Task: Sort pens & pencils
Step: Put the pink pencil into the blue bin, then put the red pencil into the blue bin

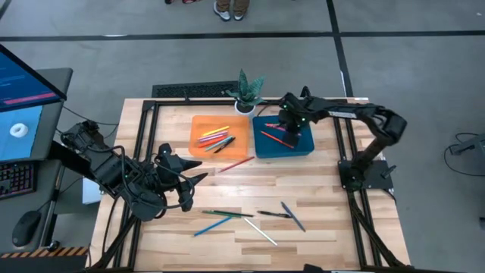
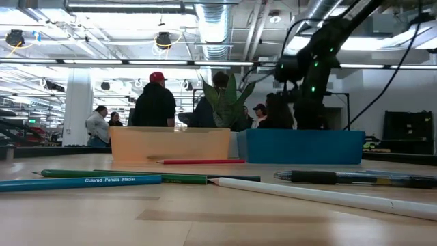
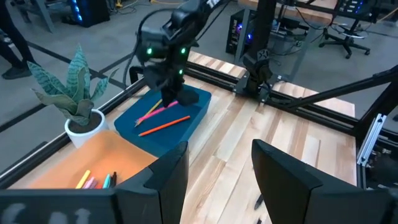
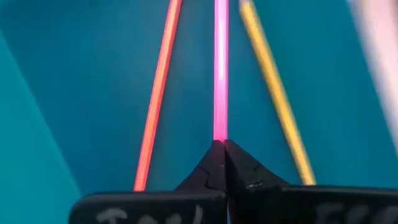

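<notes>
Over the blue tray (image 1: 305, 145) at the far right of the tabletop (image 1: 318, 189), my right gripper (image 4: 221, 144) is clamped on the end of a pink pencil (image 4: 221, 68), which runs between an orange pencil (image 4: 158, 81) and a yellow pencil (image 4: 273, 87) inside the tray. My left gripper (image 3: 217, 168) hangs over the tabletop's left side, fingers apart and holding nothing. More pens and pencils (image 1: 214, 139) lie in the orange tray (image 1: 198, 148) beside the blue one. A red pencil (image 1: 235, 164) rests just in front of the trays, and several loose ones (image 1: 246, 218) are scattered along the near edge.
</notes>
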Controlling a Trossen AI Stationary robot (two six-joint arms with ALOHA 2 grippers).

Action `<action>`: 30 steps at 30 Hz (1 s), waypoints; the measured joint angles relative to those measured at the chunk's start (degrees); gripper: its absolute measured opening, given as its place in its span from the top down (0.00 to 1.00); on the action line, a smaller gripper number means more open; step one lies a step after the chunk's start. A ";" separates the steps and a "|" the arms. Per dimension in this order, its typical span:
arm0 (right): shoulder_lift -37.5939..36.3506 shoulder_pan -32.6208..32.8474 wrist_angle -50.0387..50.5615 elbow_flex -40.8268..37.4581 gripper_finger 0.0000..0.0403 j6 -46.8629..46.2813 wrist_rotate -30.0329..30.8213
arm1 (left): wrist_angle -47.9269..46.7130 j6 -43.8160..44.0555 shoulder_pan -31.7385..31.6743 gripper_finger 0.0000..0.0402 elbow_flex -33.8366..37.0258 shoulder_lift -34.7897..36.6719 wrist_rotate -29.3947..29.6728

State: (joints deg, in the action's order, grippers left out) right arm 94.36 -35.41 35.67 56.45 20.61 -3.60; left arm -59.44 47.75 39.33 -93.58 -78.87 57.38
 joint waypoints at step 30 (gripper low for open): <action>-17.05 6.63 6.80 10.08 0.57 -7.94 -2.02 | -5.21 6.85 -2.66 0.58 -0.04 -1.77 -7.13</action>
State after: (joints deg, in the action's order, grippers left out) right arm 77.32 -28.77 42.47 66.52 12.67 -5.61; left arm -64.65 54.60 36.68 -93.62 -80.64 50.24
